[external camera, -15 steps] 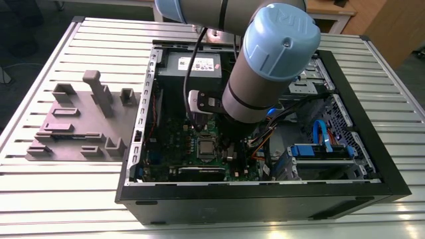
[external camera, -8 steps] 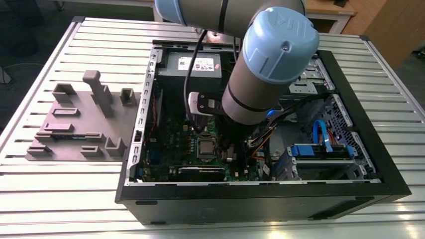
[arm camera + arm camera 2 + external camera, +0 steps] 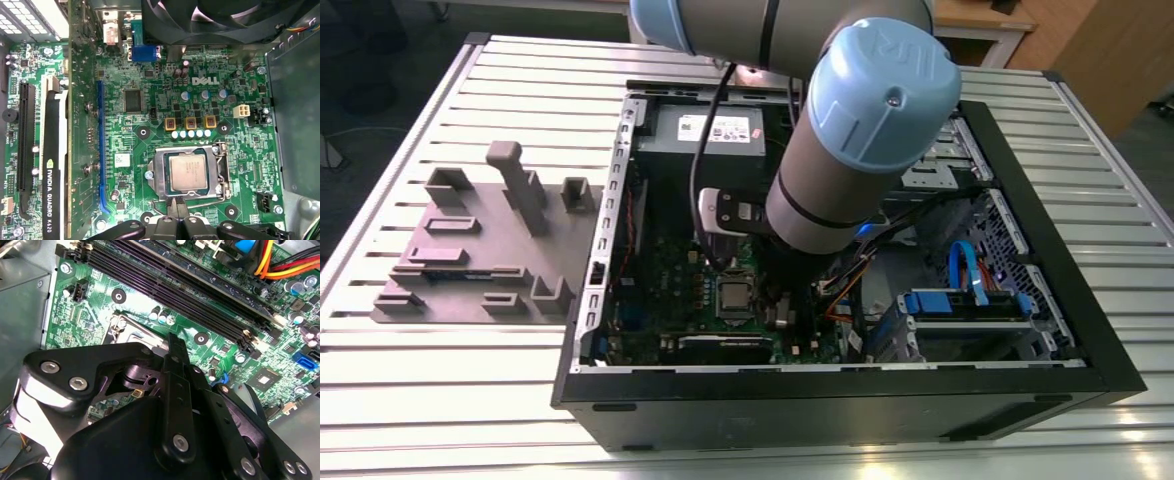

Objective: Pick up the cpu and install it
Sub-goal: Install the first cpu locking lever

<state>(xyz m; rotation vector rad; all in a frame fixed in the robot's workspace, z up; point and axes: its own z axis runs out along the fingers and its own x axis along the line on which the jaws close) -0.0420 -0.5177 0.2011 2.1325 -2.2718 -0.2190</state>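
One cpu in one socket frame. One green motherboard. Three yellow-edged square parts in a row, with five pale round capacitors just beside them. One white four-pin connector. One open computer case, one grey fixture block, one counter.

The arm reaches steeply down — its hand empty, fingers pressed together.
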